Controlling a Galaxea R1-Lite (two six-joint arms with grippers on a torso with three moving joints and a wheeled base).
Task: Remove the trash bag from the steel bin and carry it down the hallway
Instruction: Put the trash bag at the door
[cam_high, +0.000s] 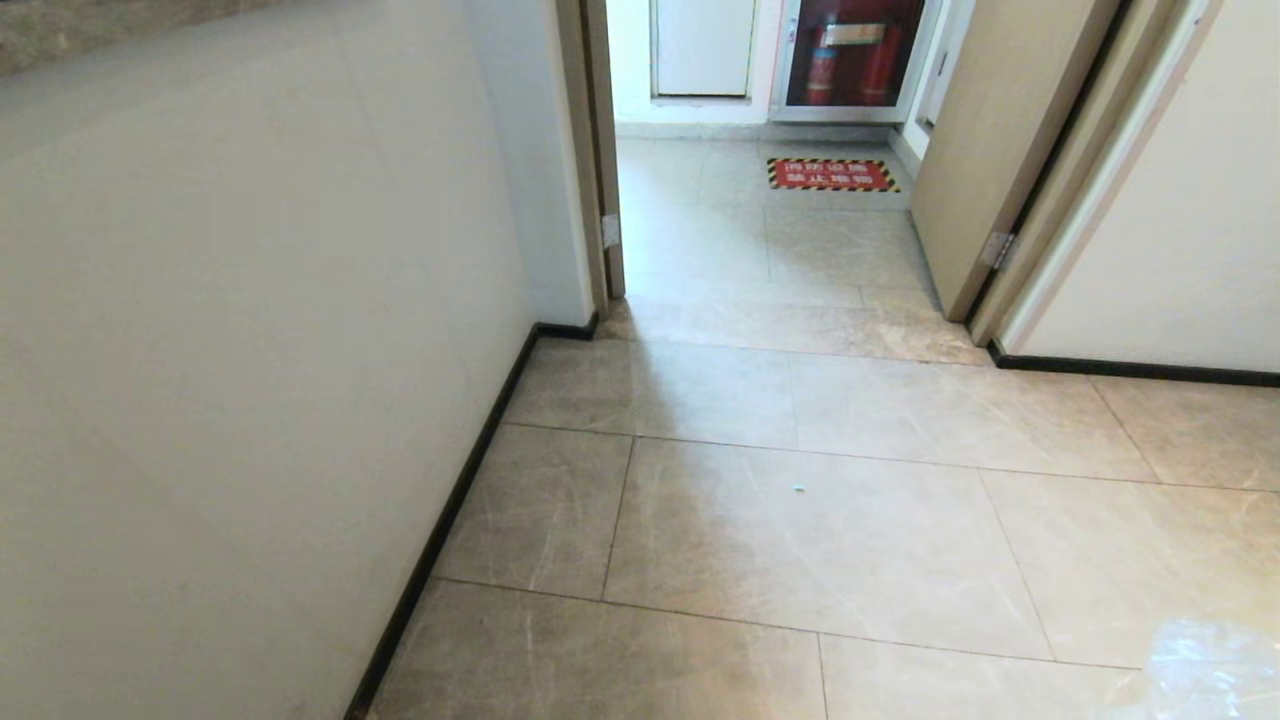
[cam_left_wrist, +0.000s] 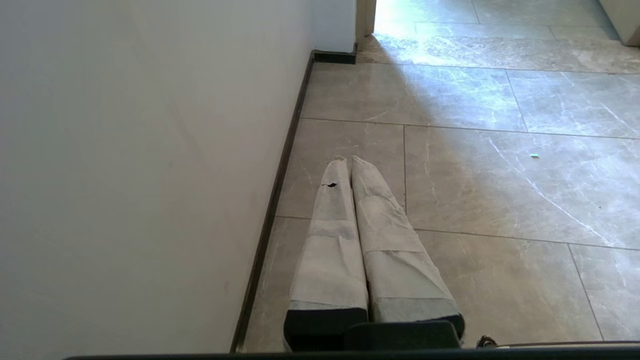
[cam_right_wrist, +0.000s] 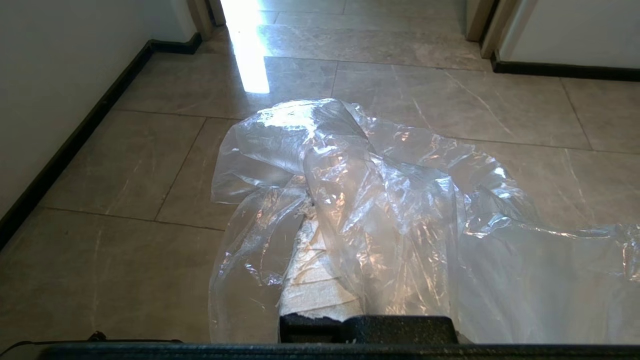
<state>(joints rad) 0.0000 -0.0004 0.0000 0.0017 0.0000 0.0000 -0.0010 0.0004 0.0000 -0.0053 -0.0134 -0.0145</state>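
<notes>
The trash bag (cam_right_wrist: 390, 200), crinkled clear plastic, is draped over my right gripper (cam_right_wrist: 325, 197) and hangs above the hallway's grey marbled tiles (cam_right_wrist: 150, 165). The gripper is shut on the bag, and one cloth-wrapped finger (cam_right_wrist: 315, 280) shows through the film. In the head view a corner of the bag (cam_high: 1215, 665) shows at the lower right. My left gripper (cam_left_wrist: 348, 160) is shut and holds nothing; it points along the floor beside the left wall. The steel bin is out of view.
A white wall with a black baseboard (cam_high: 440, 520) runs close along the left. Ahead is a doorway (cam_high: 760, 230) with an open tan door (cam_high: 1000, 150) on its right. Beyond it lie a red floor sign (cam_high: 832, 174) and an extinguisher cabinet (cam_high: 855, 55).
</notes>
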